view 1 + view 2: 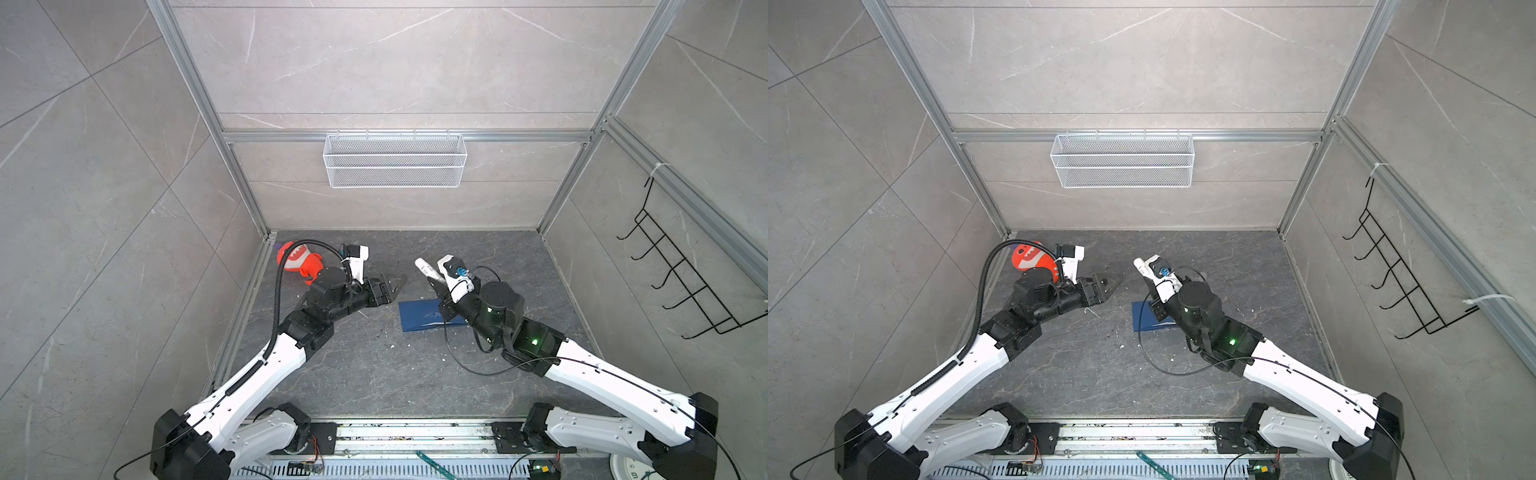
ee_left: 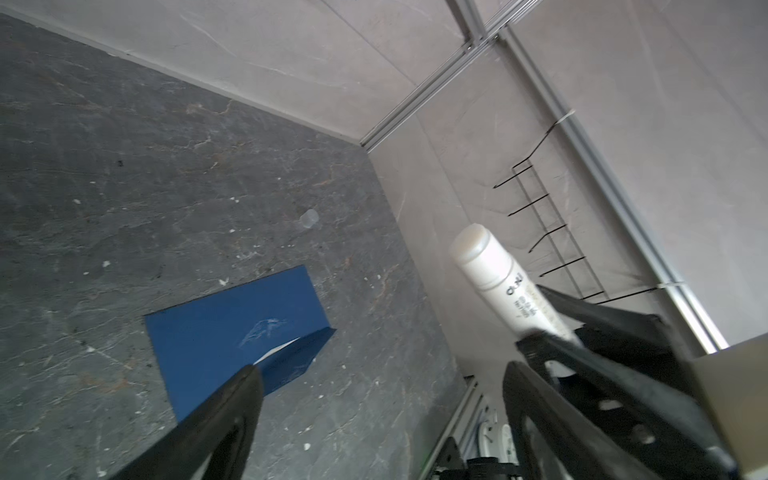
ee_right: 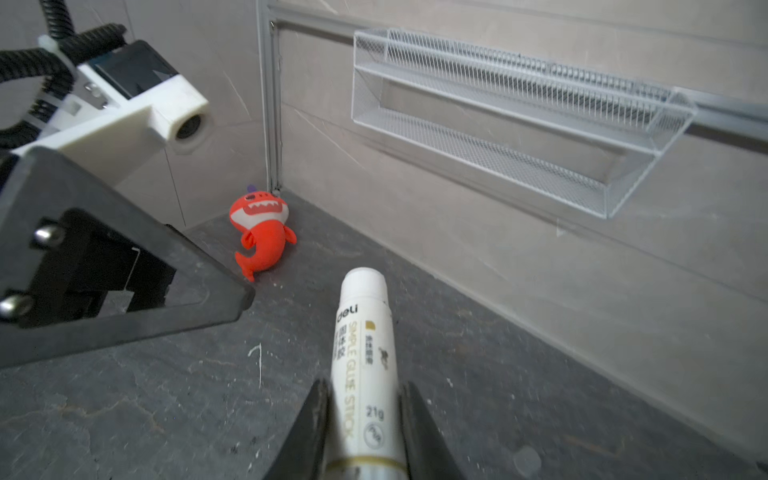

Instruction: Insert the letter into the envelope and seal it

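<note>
The dark navy envelope [image 1: 417, 318] [image 1: 1142, 318] lies flat on the dark floor, partly under my right arm. In the left wrist view the envelope [image 2: 232, 328] has its flap half raised along one long edge, with a thin pale sliver under the fold. The letter is otherwise hidden. My right gripper [image 1: 434, 279] [image 3: 365, 388] is shut on a white glue stick [image 3: 363, 340] [image 2: 494, 274], held above the floor beyond the envelope and pointing towards the back wall. My left gripper [image 1: 395, 287] [image 2: 382, 370] hangs open and empty just left of the envelope.
A red shark toy [image 1: 297, 262] [image 3: 262, 232] lies in the back left corner. A small clear cap [image 2: 309, 218] [image 3: 525, 459] sits on the floor behind the envelope's right end. A white mesh basket [image 1: 395, 160] hangs on the back wall, a black wire rack [image 1: 681, 274] on the right wall.
</note>
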### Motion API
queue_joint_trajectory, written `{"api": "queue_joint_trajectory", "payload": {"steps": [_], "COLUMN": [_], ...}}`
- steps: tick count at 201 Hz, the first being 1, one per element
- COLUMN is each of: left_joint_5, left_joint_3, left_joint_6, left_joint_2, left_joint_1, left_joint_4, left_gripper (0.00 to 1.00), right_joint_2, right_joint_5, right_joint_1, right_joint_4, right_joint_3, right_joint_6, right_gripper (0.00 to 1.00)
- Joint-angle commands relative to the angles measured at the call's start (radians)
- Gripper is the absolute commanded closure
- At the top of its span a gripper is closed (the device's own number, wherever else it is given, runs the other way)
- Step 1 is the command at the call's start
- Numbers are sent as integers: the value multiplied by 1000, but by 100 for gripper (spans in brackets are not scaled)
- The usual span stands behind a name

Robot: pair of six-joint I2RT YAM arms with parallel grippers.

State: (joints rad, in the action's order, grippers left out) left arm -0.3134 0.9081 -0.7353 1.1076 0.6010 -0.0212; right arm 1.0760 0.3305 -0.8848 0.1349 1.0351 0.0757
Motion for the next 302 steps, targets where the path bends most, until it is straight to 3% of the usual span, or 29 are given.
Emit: {"api": "queue_joint_trajectory", "payload": {"steps": [1,19,54,75,115,161,234,302], "left_joint_5": [38,73,147,173,189,259,339,357], "left_joint_3": [36,39,94,156,260,314,268,173], "left_joint_6": [121,161,257,297,368,379,387,342], "left_joint_2": [76,140,314,439,636,770,804,708], "left_joint_1": [3,20,76,102,150,190,272,296], "left_joint_4": [98,92,107,130,182,228,255,229], "left_gripper": [0,0,0,0,1,1,1,5], "right_joint_2": [13,34,57,70,173,274,324,450], "right_joint_5": [-31,-21,-62,-123,-113,-126,-240,-315], "right_joint_1": [37,60,113,152,191,222,292,331], "right_joint_4": [473,636,815,839,882,862,862,940], "right_joint_3": [106,169,238,249,283,326,346,438], "right_joint_6": [-187,-273,-318,-353,-375,-364,-367,-364], "right_gripper": [100,100,100,100,100,100,100,100]}}
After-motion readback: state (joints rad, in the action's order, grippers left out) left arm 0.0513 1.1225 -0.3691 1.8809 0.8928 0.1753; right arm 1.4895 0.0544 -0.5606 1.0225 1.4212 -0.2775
